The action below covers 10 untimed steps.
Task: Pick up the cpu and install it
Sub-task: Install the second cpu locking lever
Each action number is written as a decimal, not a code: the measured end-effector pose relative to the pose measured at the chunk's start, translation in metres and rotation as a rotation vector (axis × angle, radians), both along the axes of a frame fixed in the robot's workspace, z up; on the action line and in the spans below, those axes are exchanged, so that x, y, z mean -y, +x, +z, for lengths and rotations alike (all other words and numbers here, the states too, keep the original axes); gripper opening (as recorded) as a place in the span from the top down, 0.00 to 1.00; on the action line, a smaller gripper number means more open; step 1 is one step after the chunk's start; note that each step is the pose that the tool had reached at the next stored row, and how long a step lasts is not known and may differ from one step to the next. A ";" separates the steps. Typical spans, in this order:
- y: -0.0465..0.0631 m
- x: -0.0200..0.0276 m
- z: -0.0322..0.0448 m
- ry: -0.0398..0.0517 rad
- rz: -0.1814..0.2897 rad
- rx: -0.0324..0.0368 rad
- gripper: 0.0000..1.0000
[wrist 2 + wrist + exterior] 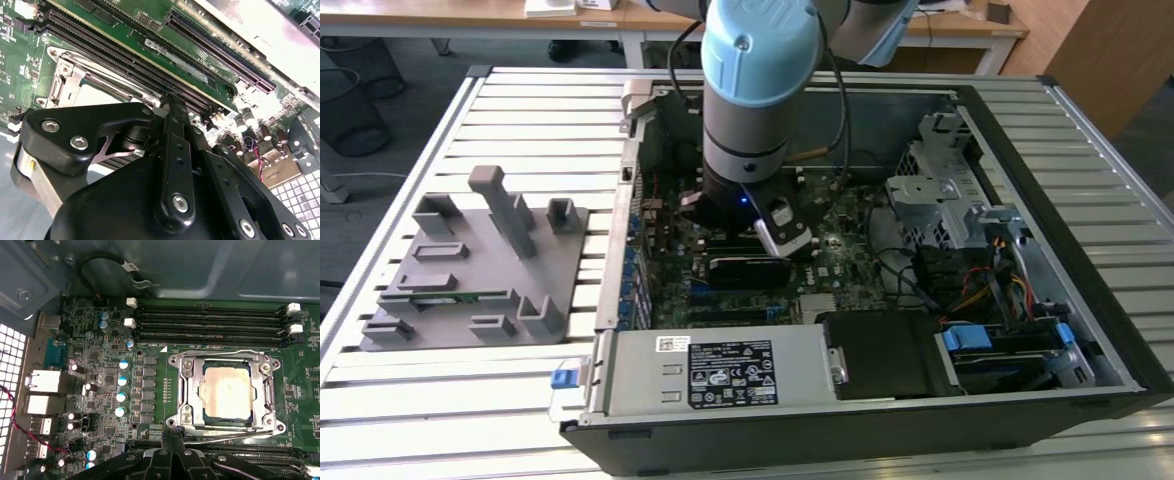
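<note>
First wrist view: cpu [227, 392] seated in socket [226, 391], frame down; gripper [172, 437] closed, empty, just beside socket.

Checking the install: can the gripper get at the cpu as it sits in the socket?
Probably not directly: the cpu lies in the socket under its metal frame, which covers its edges. The gripper sits beside the socket.

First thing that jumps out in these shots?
The blue-capped arm plunging into the open computer case on the slatted table. In the first wrist view, the cpu sits in the metal socket frame on the green motherboard, its silvery top exposed, with the black end effector right beside the socket's edge.
</note>
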<state>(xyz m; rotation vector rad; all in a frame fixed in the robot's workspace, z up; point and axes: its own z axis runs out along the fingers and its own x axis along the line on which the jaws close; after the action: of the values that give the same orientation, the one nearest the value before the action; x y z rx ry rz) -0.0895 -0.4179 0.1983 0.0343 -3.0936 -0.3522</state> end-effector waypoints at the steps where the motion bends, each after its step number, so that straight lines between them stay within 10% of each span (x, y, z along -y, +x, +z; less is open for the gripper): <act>1: 0.000 0.0002 0.0000 0.0001 0.000 0.0000 0.89; 10: 0.000 0.0029 -0.0019 0.0108 0.000 0.0000 0.89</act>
<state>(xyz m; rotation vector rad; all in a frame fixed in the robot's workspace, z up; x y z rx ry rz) -0.0895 -0.4209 0.1964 0.0345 -3.0918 -0.3689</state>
